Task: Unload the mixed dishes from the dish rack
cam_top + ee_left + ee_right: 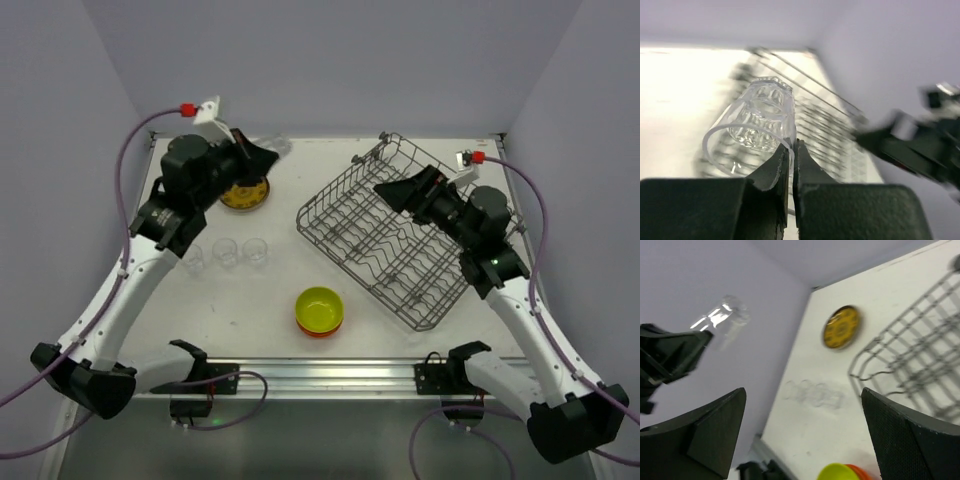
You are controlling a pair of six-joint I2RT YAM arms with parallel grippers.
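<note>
At the left gripper (791, 150), closed jaws pinch the rim of a clear glass (762, 117), while the right gripper (803, 390) gapes open.

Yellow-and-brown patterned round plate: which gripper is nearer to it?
Left. The left gripper, shut on a small clear glass, hangs just past the patterned plate. The right gripper, open, is off to the plate's right, over the grey wire dish rack.

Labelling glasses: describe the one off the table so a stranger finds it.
Look near the patterned plate, far left on the table. The left gripper pinches a clear glass by its rim; unlike the three standing glasses, it hangs tilted.
</note>
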